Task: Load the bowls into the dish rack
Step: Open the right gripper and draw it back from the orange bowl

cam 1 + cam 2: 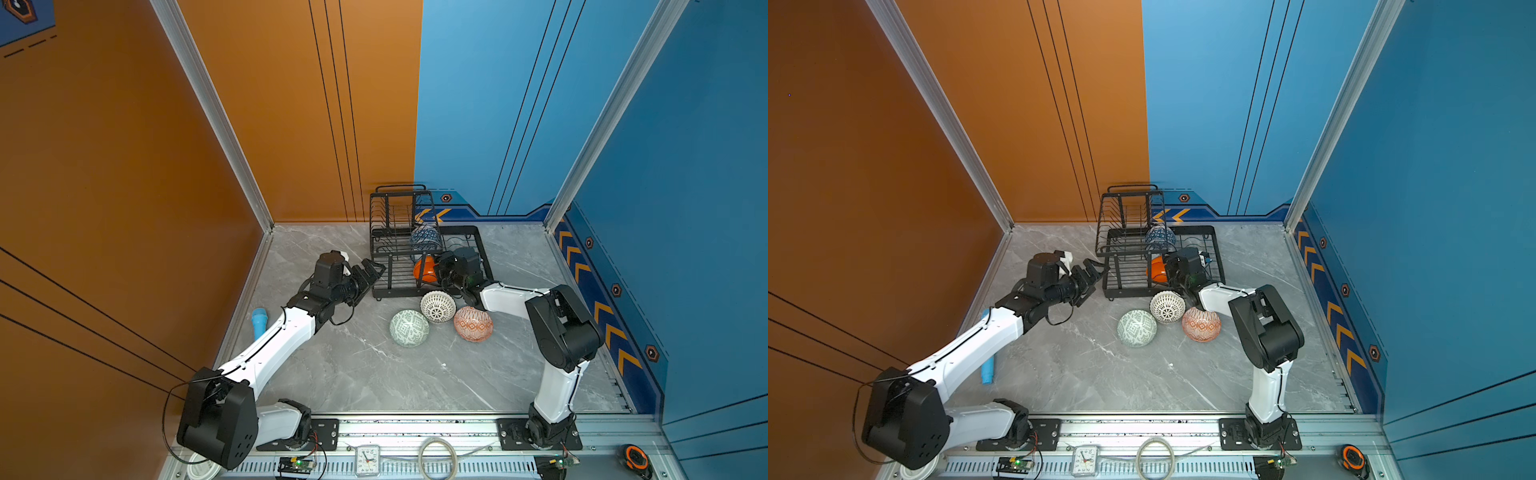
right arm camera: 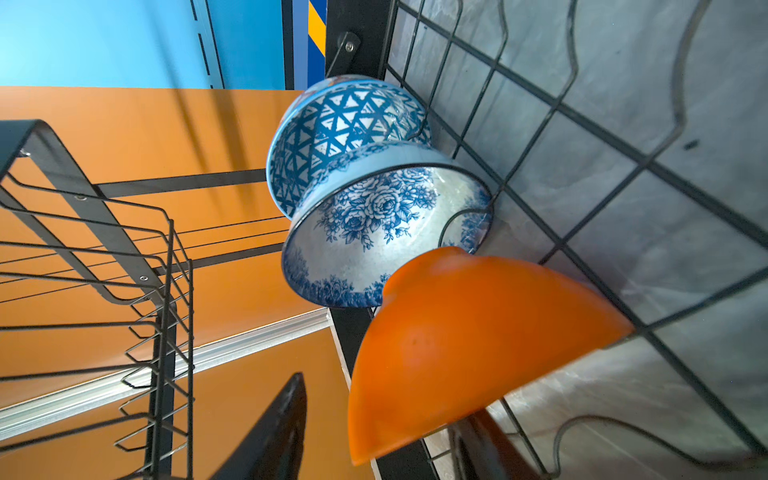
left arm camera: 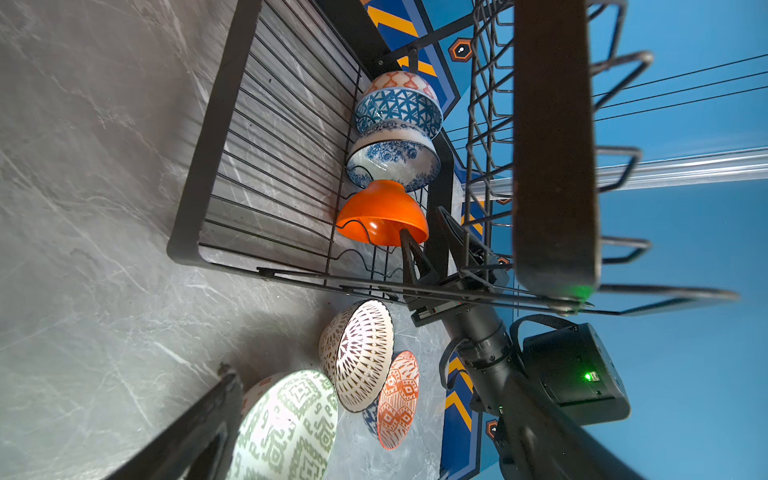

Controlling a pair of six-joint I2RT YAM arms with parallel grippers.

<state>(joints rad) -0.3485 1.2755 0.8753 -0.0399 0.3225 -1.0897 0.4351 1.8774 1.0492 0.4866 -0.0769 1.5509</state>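
Rack: the black wire rack [image 3: 203, 166] stands at the back of the grey surface [image 1: 374, 374], its raised slotted shelf to the left and its lower tray to the right.
Bowls in the rack: three stand on edge in a row in the lower tray. The blue bowl [image 1: 424, 239] is farthest back and the flowered bowl [image 3: 395, 160] sits against it. The orange bowl [image 1: 424, 269] is nearest the front, its base up against the flowered bowl.
Bowls on the surface: the green bowl [image 1: 409, 328], lattice bowl [image 1: 437, 306] and diamond bowl [image 1: 473, 323] lie close together just in front of the rack. The lattice bowl is nearest to it.
Right tool: my right tool [image 1: 437, 271] reaches into the front end of the tray at the orange bowl. Its jaws are partly spread on either side of the bowl's rim. The outer finger [image 2: 274, 432] stands clear of the bowl's wall, so nothing is clamped.
Left tool: my left tool [image 1: 371, 272] is spread wide and holds nothing. It sits at the rack's near left corner; I cannot tell whether it touches the wire.
Blue tube: the blue tube [image 1: 258, 322] lies by the left wall beside my left arm, well apart from the bowls.
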